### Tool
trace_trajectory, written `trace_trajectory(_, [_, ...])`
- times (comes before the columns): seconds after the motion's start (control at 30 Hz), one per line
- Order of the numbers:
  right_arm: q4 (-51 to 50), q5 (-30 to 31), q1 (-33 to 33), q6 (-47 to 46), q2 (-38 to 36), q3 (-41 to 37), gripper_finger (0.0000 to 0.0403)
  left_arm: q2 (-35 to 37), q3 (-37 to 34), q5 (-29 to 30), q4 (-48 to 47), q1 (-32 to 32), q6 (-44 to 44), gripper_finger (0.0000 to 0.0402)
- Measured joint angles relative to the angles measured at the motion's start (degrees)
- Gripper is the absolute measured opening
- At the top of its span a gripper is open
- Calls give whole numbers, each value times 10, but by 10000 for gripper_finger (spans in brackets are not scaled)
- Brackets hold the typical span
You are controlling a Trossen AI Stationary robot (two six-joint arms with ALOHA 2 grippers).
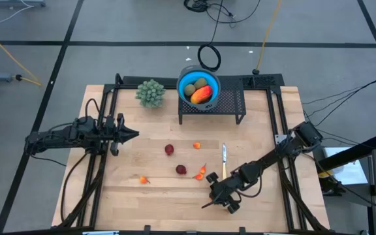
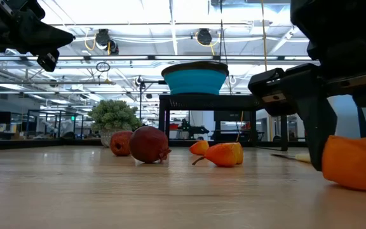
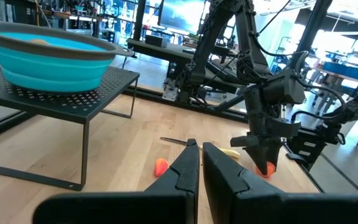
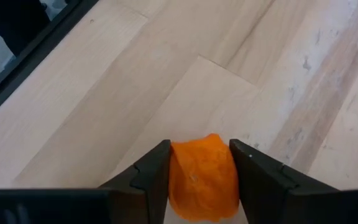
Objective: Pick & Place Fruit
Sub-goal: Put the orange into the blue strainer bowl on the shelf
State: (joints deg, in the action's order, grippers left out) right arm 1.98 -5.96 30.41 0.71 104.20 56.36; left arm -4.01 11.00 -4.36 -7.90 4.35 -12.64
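Note:
A small orange fruit (image 4: 202, 177) lies on the wooden table near its front edge, and my right gripper (image 4: 201, 163) is shut on it. In the low view the fruit (image 2: 354, 164) sits on the tabletop. Two dark red fruits (image 1: 169, 149) (image 1: 181, 170) and further small orange ones (image 1: 197, 145) (image 1: 143, 179) lie loose mid-table. A blue bowl (image 1: 183, 88) holding fruit stands on a black rack (image 1: 230, 104). My left gripper (image 1: 130, 135) is shut and hovers at the table's left, touching nothing. My right gripper pinches the small orange fruit by its two opposite sides (image 4: 178, 174) between its two fingers (image 4: 151, 171). The fingers slant down at it from the table's near right. The fruit's underside rests on the table (image 2: 351, 186).
A thin knife (image 1: 224, 156) lies just beyond the right gripper. A pale green bushy plant (image 1: 150, 93) stands at the back, left of the rack. Black frame rails (image 1: 281, 130) run along both table sides. Bare wood lies at the near left.

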Motion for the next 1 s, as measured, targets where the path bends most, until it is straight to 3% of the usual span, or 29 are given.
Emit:
trace_trajectory(0.3, [-1,18,-40,-4,-43,0,150,0,0,-1,0,0,0,19])
trace_trajectory(0.63, [0,18,-108,-1,-154,0,148,0,0,-1,0,0,3,19])
trace_trajectory(0.73, [5,44,-124,0,-192,0,149,0,0,-1,0,0,4,19])
trace_trajectory(0.83, [25,76,-137,0,-224,0,152,0,0,-1,0,0,5,19])
trace_trajectory(1.0, [85,77,-159,0,-261,0,151,0,0,-1,0,0,5,19])
